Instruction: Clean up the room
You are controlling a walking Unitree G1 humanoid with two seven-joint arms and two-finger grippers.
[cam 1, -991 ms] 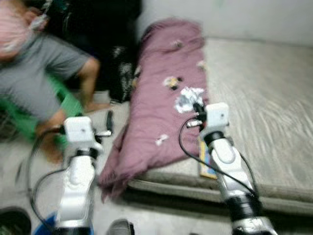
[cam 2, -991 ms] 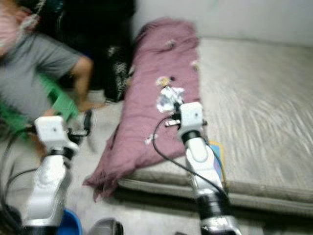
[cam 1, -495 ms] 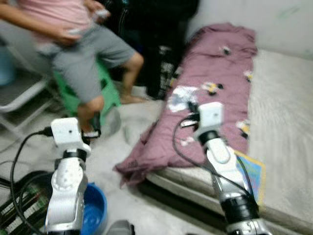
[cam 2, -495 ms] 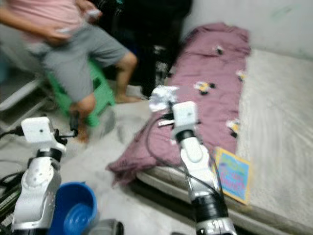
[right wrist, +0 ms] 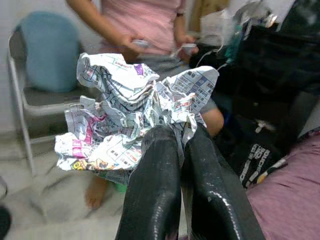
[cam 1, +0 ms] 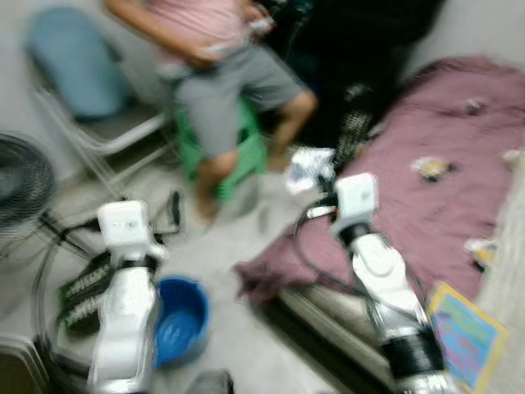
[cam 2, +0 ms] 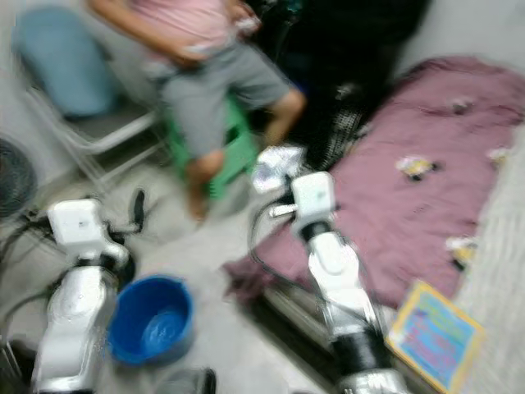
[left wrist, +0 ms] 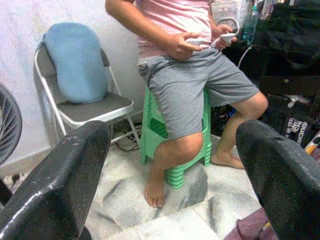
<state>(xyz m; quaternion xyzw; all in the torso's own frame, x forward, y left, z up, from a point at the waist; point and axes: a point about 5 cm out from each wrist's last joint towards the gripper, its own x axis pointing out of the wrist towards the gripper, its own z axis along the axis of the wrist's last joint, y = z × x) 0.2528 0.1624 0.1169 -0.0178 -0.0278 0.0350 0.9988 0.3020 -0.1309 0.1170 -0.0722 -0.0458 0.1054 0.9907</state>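
Observation:
My right gripper (right wrist: 177,137) is shut on a crumpled sheet of printed paper (right wrist: 135,107), held up in the air over the floor beside the mattress (cam 1: 310,168). My left gripper (left wrist: 172,165) is open with nothing between its fingers, held out low on the left (cam 1: 174,209). A blue plastic bucket (cam 2: 152,320) stands on the floor between my two arms. Small printed figures are on the purple blanket (cam 1: 426,205) on the mattress. A colourful booklet (cam 2: 433,335) rests at the mattress edge.
A person in a pink top and grey shorts sits on a green stool (left wrist: 175,145) straight ahead. A folding chair with a blue cushion (left wrist: 75,62) stands to the left. A fan (cam 1: 20,185) and cables are at far left. Dark bags (right wrist: 272,75) stand behind.
The whole view has swung to the left, away from the mattress toward the floor, bucket and seated person. My right gripper still holds the crumpled paper.

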